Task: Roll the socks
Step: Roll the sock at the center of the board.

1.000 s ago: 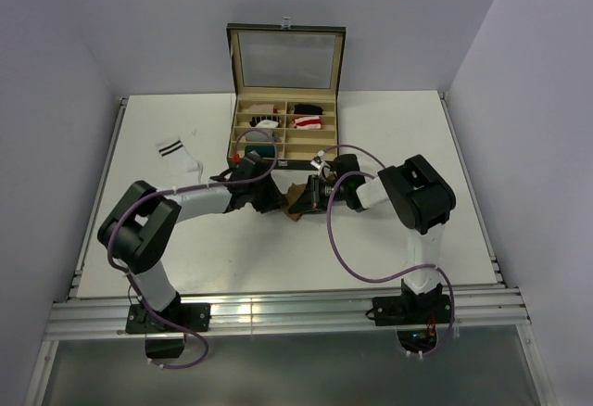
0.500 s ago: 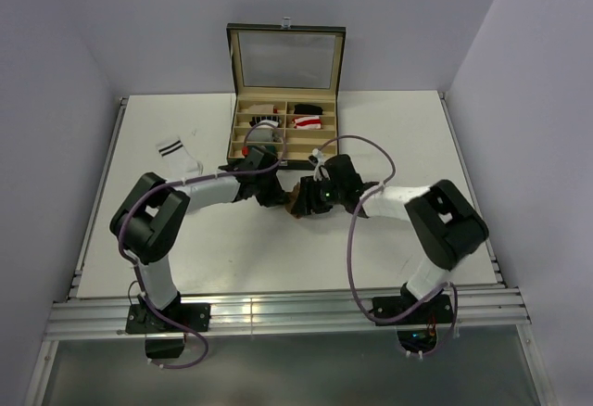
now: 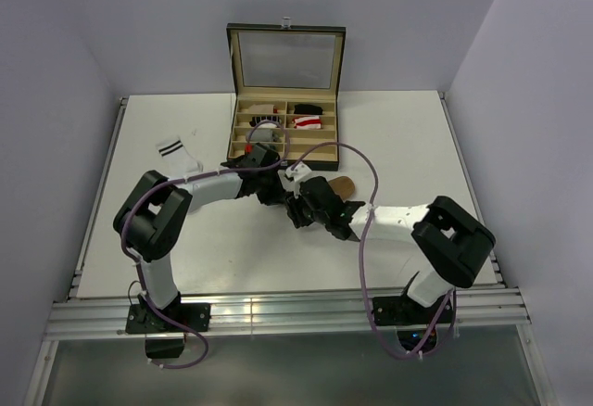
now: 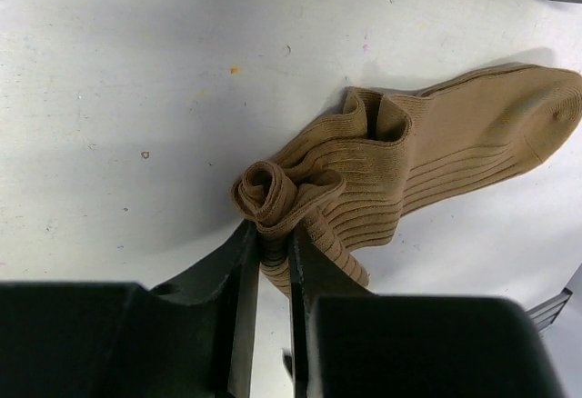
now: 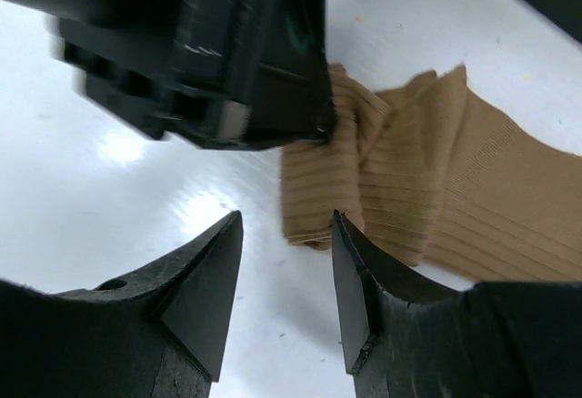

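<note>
White tabletop [image 3: 417, 146] with a partly rolled tan ribbed fabric sock [image 4: 427, 162] near its centre.
Left claw [image 4: 273, 239] pinches the sock's rolled end; right claw [image 5: 286, 225] stands open, empty, just beside it.

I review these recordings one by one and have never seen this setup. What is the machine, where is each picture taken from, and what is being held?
Two robot arms are bolted to the near edge of a white table. One view looks down on both; the other two come from wrist cameras. On the table lie a tan sock, a white striped sock and an open compartment box. The jaws of the left arm are shut on the tan sock's rolled end; those of the right arm stand open beside it, holding nothing.
</note>
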Action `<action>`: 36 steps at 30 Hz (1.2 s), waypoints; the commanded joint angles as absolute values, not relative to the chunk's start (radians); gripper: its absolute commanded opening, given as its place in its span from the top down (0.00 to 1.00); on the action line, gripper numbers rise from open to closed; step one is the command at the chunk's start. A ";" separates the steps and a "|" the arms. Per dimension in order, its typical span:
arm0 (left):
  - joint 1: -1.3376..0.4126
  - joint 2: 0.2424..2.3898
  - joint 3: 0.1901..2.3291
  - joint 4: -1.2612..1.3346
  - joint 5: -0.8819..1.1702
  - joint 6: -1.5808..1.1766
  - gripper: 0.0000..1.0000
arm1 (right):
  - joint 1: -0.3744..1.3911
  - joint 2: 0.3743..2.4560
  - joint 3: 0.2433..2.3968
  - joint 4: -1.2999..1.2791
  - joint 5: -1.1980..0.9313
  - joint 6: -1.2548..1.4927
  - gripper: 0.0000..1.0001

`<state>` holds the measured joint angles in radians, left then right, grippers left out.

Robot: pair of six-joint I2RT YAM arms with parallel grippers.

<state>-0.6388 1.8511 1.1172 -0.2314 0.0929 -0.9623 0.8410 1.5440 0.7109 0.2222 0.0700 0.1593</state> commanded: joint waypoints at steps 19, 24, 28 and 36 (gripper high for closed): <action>-0.643 1.807 1.060 -0.269 0.061 -0.995 0.59 | 0.874 1.761 0.822 0.077 0.121 0.132 1.00; -0.623 1.698 0.990 -0.187 0.037 -1.086 0.53 | 0.758 1.733 0.815 0.011 -0.154 0.218 1.00; -0.618 1.635 0.927 -0.124 0.020 -1.140 0.50 | 0.625 1.747 0.789 0.012 -0.471 0.297 1.00; -0.623 1.594 0.850 0.003 0.064 -1.198 0.46 | 0.428 1.870 0.701 0.244 -0.880 0.526 1.00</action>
